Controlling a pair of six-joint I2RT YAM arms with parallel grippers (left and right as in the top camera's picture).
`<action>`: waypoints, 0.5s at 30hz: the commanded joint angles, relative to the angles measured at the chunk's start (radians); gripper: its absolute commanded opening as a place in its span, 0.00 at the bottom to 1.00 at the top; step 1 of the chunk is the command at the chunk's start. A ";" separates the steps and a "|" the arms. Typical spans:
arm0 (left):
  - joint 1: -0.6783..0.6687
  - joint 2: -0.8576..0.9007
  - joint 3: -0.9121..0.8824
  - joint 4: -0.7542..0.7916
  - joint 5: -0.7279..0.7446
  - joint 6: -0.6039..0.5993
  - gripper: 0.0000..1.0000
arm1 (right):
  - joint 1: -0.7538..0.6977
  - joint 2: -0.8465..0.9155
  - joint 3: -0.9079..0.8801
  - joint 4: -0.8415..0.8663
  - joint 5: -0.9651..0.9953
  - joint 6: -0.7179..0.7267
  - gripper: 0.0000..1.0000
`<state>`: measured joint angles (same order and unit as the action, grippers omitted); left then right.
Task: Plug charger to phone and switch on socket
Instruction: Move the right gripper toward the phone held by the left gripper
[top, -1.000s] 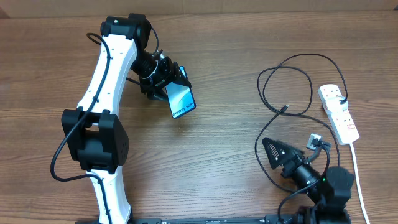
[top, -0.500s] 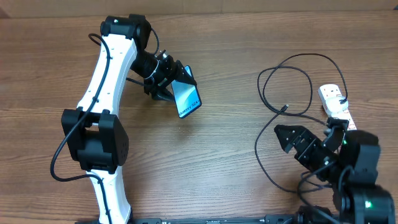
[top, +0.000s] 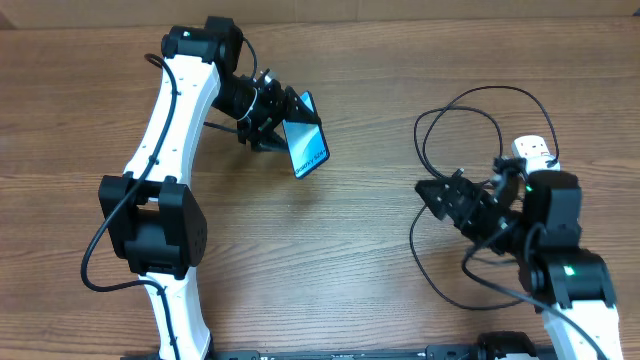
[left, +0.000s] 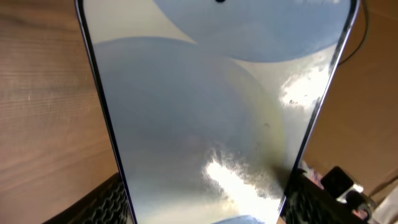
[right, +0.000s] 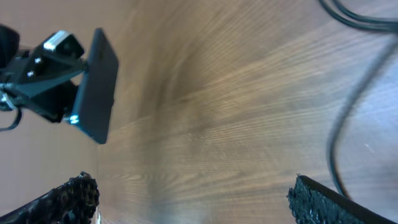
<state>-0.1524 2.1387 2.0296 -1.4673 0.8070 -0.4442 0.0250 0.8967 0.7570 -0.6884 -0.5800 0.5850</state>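
My left gripper is shut on the phone and holds it tilted above the table, its dark back towards the right arm. In the left wrist view the phone screen fills the frame between my fingers. My right gripper is open and empty, well over the table beside the charger cable loops. The plug tip is not clear to see. The white socket is mostly hidden behind the right arm. The right wrist view shows the phone's dark back and open jaws.
The charger cable runs down the right side of the right wrist view. More black cable lies on the table below the right gripper. The left arm's white links stand over the table's left part.
My left gripper has carried the phone up and to the right, tilting it more upright. My right arm has swung forward and up the table, its open gripper now by the cable loops.
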 joint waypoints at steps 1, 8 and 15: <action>0.002 -0.001 0.025 0.072 0.024 -0.117 0.55 | 0.064 0.080 -0.012 0.106 -0.017 -0.014 0.99; -0.007 -0.001 0.025 0.190 0.024 -0.259 0.56 | 0.299 0.258 -0.012 0.430 0.080 -0.013 1.00; -0.012 -0.001 0.025 0.247 0.023 -0.339 0.56 | 0.477 0.386 -0.012 0.735 0.276 -0.010 1.00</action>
<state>-0.1574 2.1387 2.0296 -1.2301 0.8001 -0.7200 0.4603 1.2499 0.7437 -0.0154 -0.4091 0.5793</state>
